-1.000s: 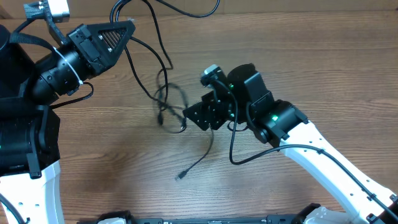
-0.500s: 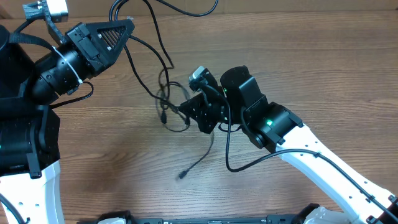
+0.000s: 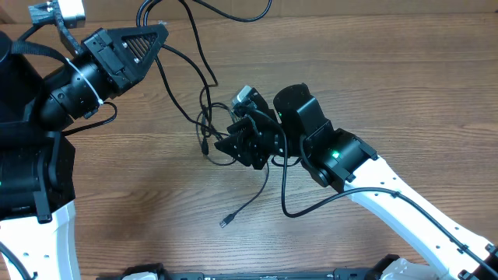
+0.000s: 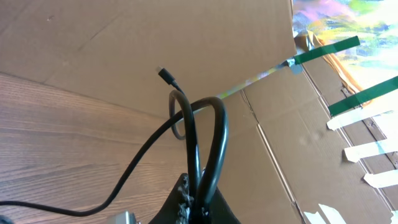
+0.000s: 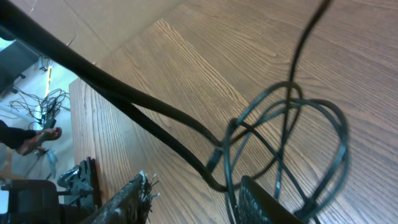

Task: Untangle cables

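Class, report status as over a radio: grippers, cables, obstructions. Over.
Left gripper shut on cables. Right gripper open at the knotted loops. One plug end lies free. Nothing blocking.

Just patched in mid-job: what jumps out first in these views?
The knot of cables mid-table, with the right claw open at its loops. At upper left, the left claw is shut on a looped strand; a loose plug end lies nearer the front edge.
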Controlling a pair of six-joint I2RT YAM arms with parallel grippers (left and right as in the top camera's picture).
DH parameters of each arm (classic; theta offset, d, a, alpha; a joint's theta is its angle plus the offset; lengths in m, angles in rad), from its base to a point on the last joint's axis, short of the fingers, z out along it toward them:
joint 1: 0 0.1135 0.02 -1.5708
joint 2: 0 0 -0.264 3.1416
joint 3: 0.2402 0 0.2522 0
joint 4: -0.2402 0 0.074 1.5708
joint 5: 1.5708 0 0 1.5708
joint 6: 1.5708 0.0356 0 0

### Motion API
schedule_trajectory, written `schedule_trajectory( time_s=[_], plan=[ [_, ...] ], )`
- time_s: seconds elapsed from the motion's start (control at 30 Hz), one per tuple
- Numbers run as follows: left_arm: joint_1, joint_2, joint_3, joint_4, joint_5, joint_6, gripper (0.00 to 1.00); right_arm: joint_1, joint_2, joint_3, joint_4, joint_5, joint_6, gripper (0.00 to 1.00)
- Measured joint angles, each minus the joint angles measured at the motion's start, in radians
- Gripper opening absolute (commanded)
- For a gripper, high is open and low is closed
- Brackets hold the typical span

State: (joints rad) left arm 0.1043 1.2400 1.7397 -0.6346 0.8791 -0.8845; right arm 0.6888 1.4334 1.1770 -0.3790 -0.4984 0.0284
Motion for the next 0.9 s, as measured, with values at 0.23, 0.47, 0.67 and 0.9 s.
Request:
schedule_trajectory(
  time_s=[0.23,0.47,0.67,0.9],
  plan=[
    [0.000,0.000,0.000,0.000,0.000,0.000,0.04,0.002,0.061,0.000,0.008,-0.003,-0.002,0.31],
    [0.000,0.000,0.000,-0.003,0.000,0.001,0.04,0.025,0.092,0.000,0.044,-0.003,-0.002,0.04],
    [0.000,0.000,0.000,-0.101,-0.007,0.058,0.04,0.028,0.087,0.000,0.039,-0.001,0.008,0.04],
    [0.000,0.000,0.000,-0.247,-0.108,0.185,0.04,0.028,-0.062,0.007,0.003,0.019,0.024,0.22]
  ],
)
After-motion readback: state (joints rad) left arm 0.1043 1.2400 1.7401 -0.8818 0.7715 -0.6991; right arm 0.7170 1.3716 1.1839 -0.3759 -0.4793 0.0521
